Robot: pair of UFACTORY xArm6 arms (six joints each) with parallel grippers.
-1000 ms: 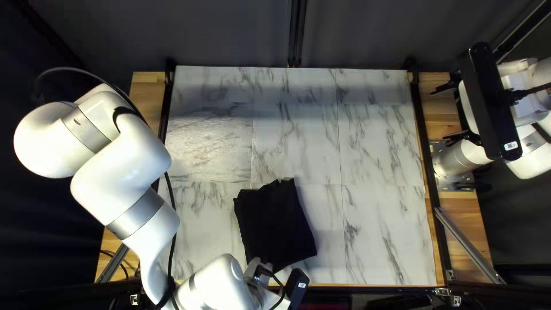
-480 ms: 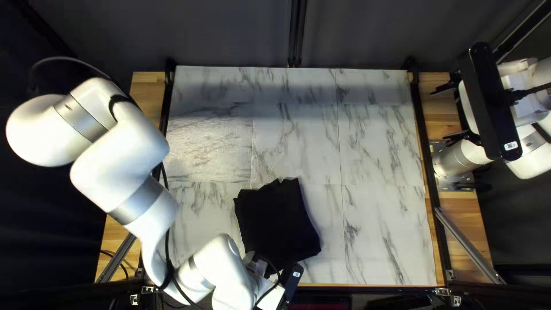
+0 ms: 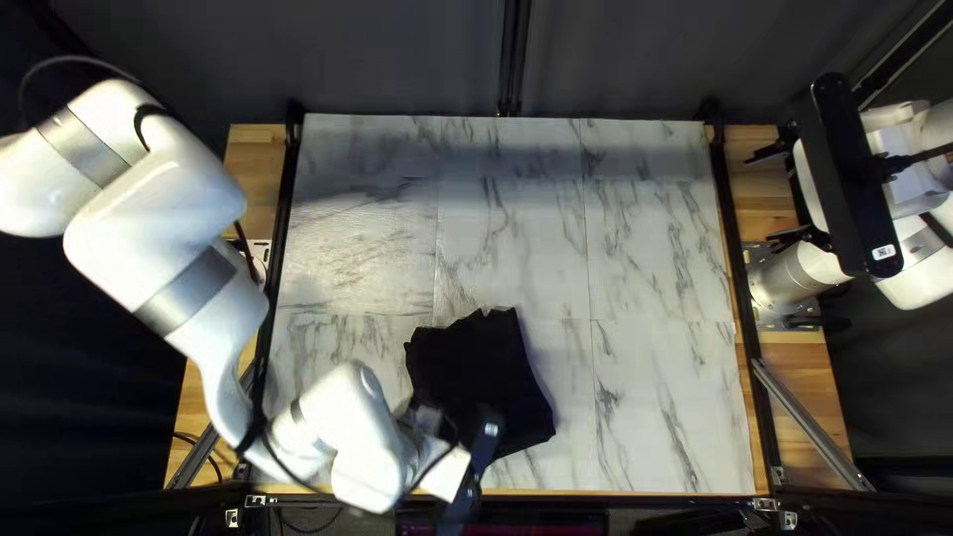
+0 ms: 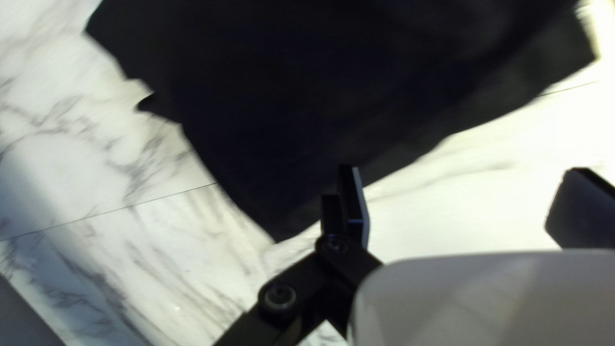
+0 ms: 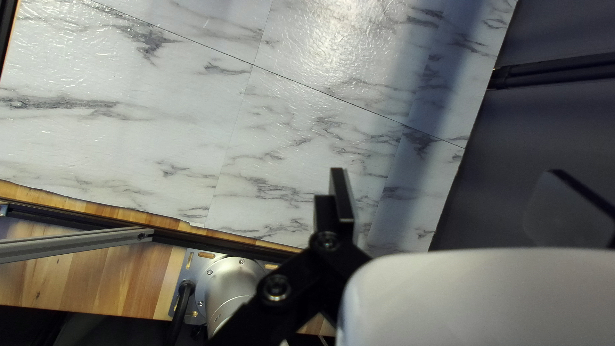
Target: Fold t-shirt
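Top: high, slanting down | left wrist: low, downward | right wrist: higher, downward | shared: marbled tabletop (image 3: 645, 248)

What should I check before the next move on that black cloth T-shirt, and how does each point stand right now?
1. Black two-fingered left gripper open: ok, with nothing held between its fingers.
2. Black two-fingered right gripper open and away from the shirt: ok.
3. Black cloth T-shirt neatly squared: not ok, its outline is jagged and uneven.
4. Shirt wholly on the white marble-patterned tabletop: ok.
5. Left fingers clear above the shirt's corner: cannot tell, the height does not show.
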